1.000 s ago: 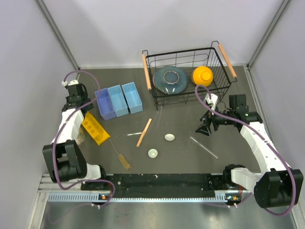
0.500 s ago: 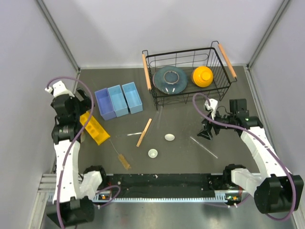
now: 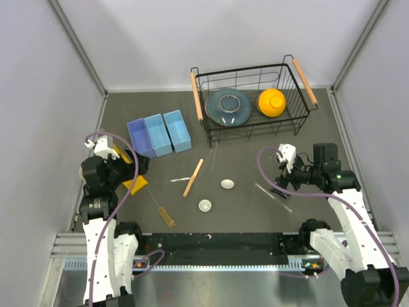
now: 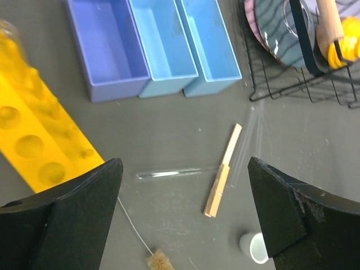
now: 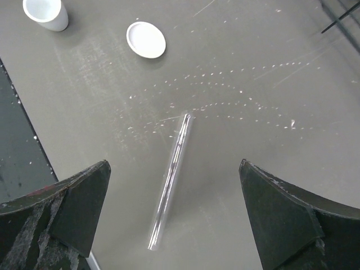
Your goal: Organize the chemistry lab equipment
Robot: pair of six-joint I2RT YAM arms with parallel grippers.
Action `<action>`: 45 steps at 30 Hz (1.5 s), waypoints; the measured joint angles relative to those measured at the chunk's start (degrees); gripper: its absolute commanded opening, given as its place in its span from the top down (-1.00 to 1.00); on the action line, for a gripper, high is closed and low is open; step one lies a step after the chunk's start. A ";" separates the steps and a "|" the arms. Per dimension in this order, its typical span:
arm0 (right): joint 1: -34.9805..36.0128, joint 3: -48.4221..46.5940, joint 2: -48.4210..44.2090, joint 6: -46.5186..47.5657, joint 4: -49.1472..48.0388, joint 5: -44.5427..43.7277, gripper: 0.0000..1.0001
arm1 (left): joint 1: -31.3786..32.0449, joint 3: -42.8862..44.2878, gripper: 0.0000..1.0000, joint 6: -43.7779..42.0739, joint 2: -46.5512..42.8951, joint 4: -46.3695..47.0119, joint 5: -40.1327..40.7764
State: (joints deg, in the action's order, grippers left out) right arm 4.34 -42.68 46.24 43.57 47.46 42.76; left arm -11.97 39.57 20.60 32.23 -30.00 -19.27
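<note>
— At the back of the counter (image 3: 243, 160), what's largest?

— A black wire basket (image 3: 243, 69). Left of it stand three blue bins (image 4: 169, 87), side by side.

— And the arms?

— The left gripper (image 3: 137, 164) hovers by the yellow rack (image 4: 34, 140), jaws wide, holding nothing. The right gripper (image 3: 279, 186) hangs over a clear rod (image 5: 171, 171), jaws also wide and empty.

— Loose pieces?

— The wooden stick (image 3: 193, 177) lies mid-counter, with a second clear rod (image 4: 174, 173) just left of it. The wire brush (image 3: 165, 214) is nearer the front. A flat white dish (image 3: 227, 184) and a deeper white dish (image 3: 204, 205) sit right of the stick.

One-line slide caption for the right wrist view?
Right gripper, jaws open, hovers above a clear glass rod on the grey table; a white cup and flat white dish lie beyond.
</note>
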 measured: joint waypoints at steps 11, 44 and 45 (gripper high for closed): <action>6.14 0.02 7.72 0.44 3.58 -10.49 -0.97 | 0.17 -3.28 -0.98 0.13 -4.39 0.00 -10.58; 11.32 8.33 15.76 -1.22 -9.64 -24.17 -0.97 | 0.76 -4.02 -0.98 1.01 -4.44 2.01 -13.11; 11.32 8.52 15.85 -1.27 -10.10 -24.22 -0.97 | 0.76 -4.07 -0.98 1.01 -4.44 2.05 -13.11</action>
State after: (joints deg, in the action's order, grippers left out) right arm 15.66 -34.15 62.08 42.30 37.36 18.55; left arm -11.20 35.51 21.61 27.79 -27.94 -32.38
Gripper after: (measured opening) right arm 0.985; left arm 0.987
